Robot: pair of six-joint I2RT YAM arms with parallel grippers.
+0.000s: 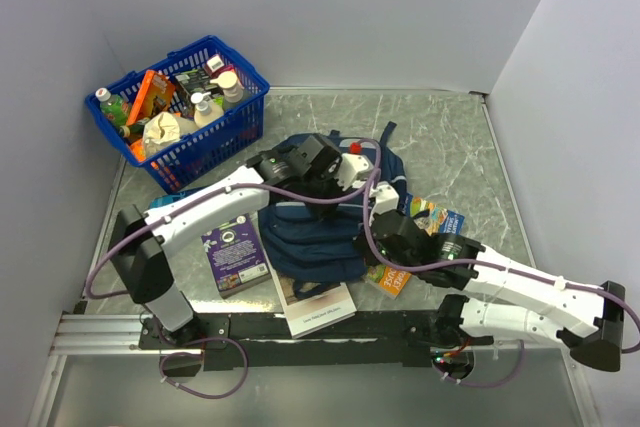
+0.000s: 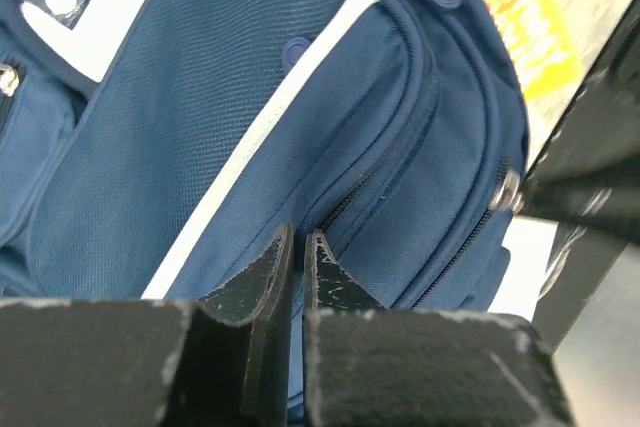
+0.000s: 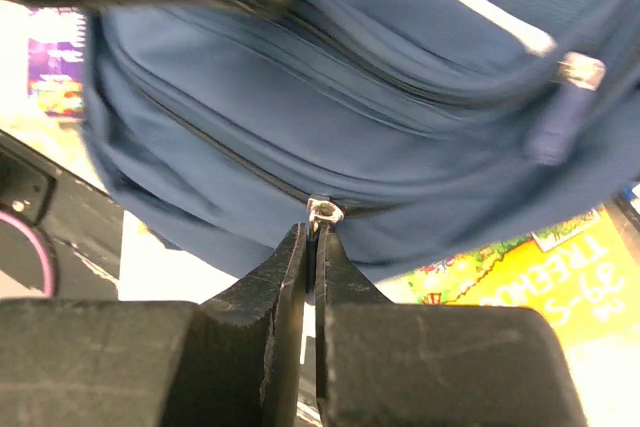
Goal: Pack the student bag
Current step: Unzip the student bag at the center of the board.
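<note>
- Nearest the right wrist lens, the fingers (image 3: 280, 282) of the right gripper (image 3: 316, 237) are pressed together on the metal zip pull (image 3: 323, 210) of the student bag (image 3: 350, 77), low in the middle of that frame.
- Close to the left wrist lens, the left gripper (image 2: 298, 245) is seen with its fingers (image 2: 262, 277) drawn almost together. The tips are set against the bag's fabric beside a zip line. A sliver of blue shows in the gap, so cloth is judged to be nipped, though this is not certain.
- From above, the student bag (image 1: 310, 237) is seen laid flat at the centre of the frame, on the table (image 1: 450, 137), partly covered by both arms.
- Every zip line that is shown on the bag is closed. Nothing is shown inside it, so its contents cannot be told.
- Packing is judged to be at its very start: a compartment is not yet opened, and all the loading and closing are left to do.
- Outside the bag, at least four items are seen on the table: a purple book (image 1: 235, 255) at its left, a white booklet (image 1: 318, 307) below it, a yellow book (image 1: 393, 279) at its lower right, and a blue item by the basket. The white booklet lies partly under the bag.
- At the upper left of the overhead frame a blue basket (image 1: 220, 142) is seen, heaped with bottles, cartons and packets. It is set near the bag, and contact cannot be judged.
</note>
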